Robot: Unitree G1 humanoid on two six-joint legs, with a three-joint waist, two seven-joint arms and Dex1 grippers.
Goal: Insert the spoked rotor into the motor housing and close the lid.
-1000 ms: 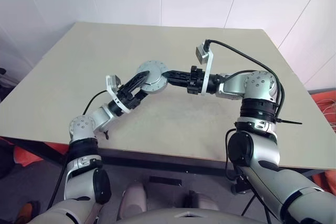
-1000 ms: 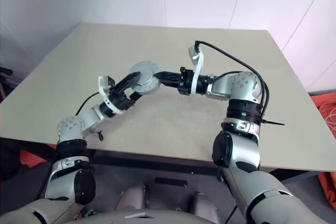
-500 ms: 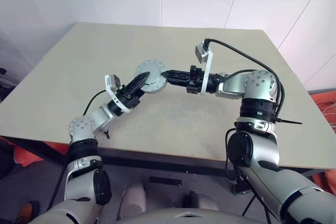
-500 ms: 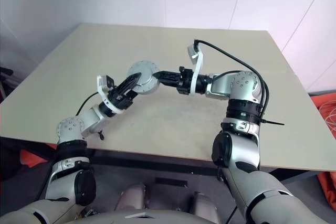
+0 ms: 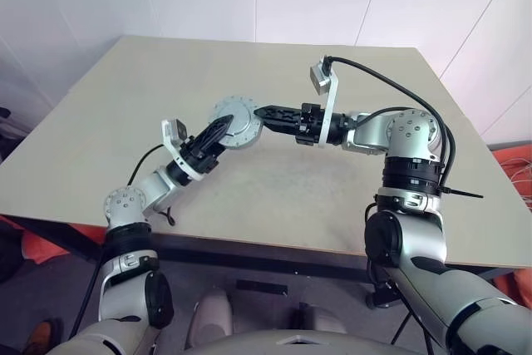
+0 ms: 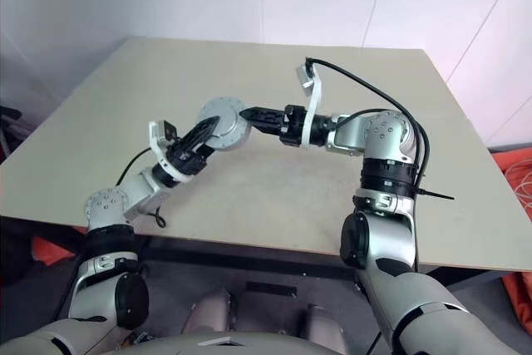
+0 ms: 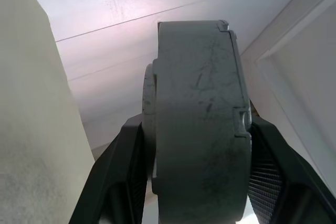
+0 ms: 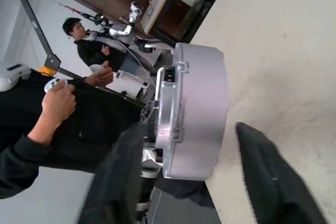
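Now the left gripper (image 7: 197, 182) pinches the motor housing (image 5: 238, 121) above the table (image 5: 274, 180); the right gripper (image 8: 178, 166) jaws stand spread, so a weak pinch could drop it.

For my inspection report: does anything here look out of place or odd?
Nothing looks damaged or spilled. The round grey motor housing is held above the table, clamped across its rim by the left pincer, while the right pincer stands open around its other side.

Round grey motor housing (image 5: 235, 121), lid on, held on edge above the table
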